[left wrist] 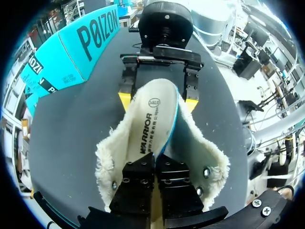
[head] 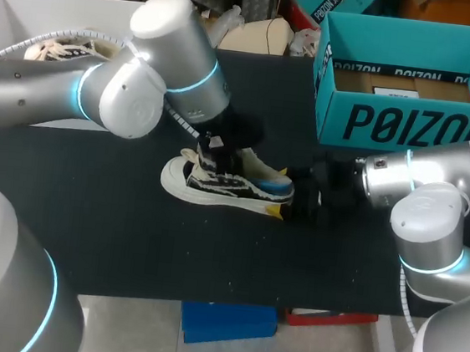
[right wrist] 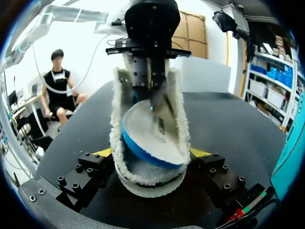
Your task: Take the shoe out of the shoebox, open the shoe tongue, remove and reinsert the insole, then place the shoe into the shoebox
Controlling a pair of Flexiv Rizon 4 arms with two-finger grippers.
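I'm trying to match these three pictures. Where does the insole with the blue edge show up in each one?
Head view: the insole sticks out of the shoe at mid-table, blue edge showing.
Left wrist view: the insole rises from the shoe, pinched by the left gripper.
Right wrist view: the insole tilts up out of the shoe, which the right gripper holds.
Shared landmark: the shoe around it.

Black matte tbl (head: 86, 228), flat & plain, w/ straight front edge low in head view.
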